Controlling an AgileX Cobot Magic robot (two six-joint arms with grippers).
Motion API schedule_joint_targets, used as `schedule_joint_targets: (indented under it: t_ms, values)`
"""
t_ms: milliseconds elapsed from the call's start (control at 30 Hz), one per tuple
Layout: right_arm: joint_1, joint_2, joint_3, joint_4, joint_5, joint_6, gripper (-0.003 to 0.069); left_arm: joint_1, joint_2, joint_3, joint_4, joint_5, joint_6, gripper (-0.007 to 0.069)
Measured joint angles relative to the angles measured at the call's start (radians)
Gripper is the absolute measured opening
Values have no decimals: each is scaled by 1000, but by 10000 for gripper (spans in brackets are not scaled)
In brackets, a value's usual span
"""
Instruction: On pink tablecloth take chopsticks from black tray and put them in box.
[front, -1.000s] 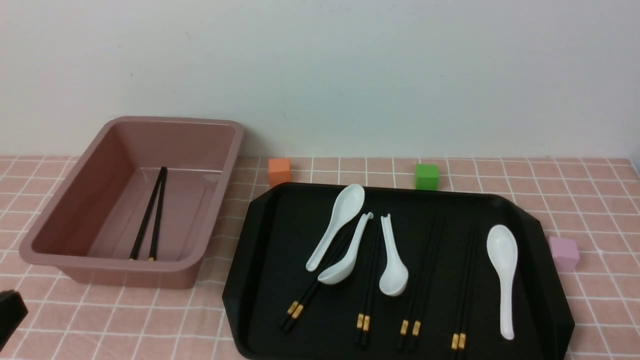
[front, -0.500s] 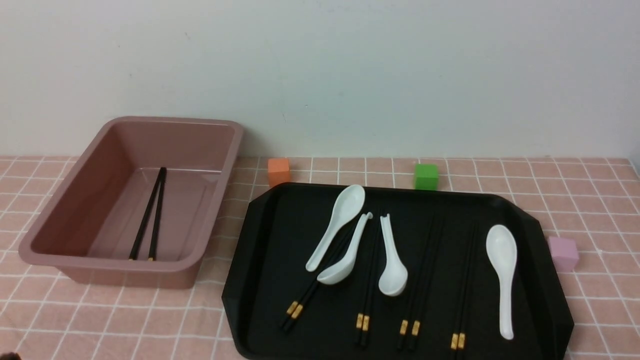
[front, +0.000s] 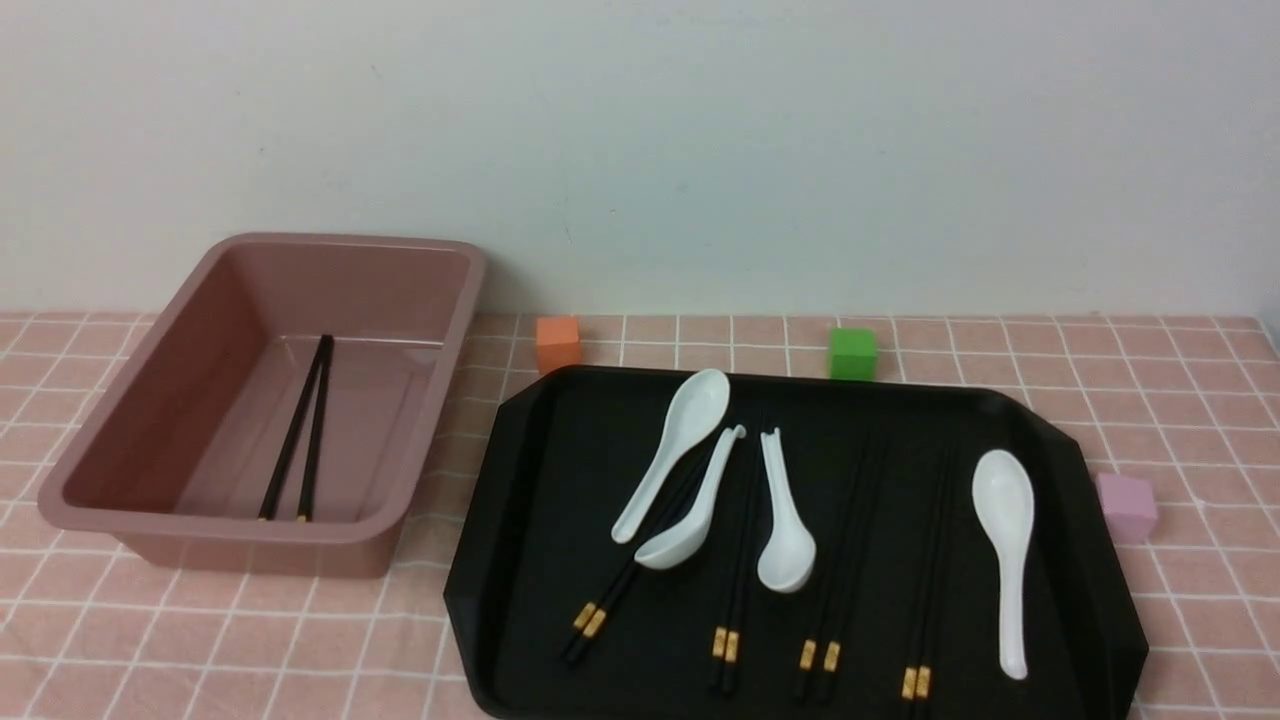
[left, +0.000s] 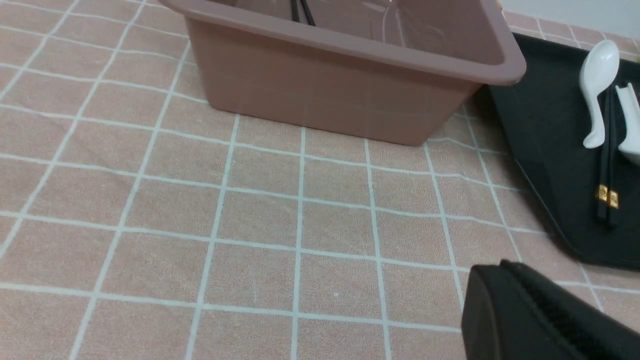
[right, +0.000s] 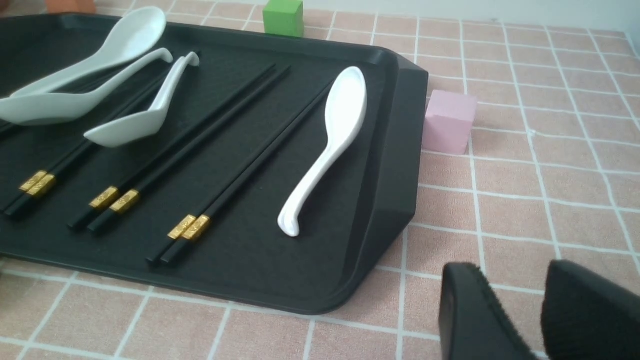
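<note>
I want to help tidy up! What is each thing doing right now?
Black tray: flat on tablecloth.
Box: upright, one pair inside.
Chopsticks in box: lying flat.
Chopsticks on tray: four pairs, not yet moved.
Spoons: four, lying on tray.
Left gripper: shut, empty.
Right gripper: open, empty.

My front camera looks over the black tray (front: 540, 500) toward the wall (front: 700, 150). Both wrist cameras sit low and near, one off each end of the tray; all three share it.
</note>
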Motion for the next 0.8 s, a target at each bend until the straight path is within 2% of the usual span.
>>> schedule_joint_targets:
  t_ms: [800]
  values:
    - [0, 0, 0, 0, 0, 0, 240, 0, 0, 0, -11, 0, 0, -8]
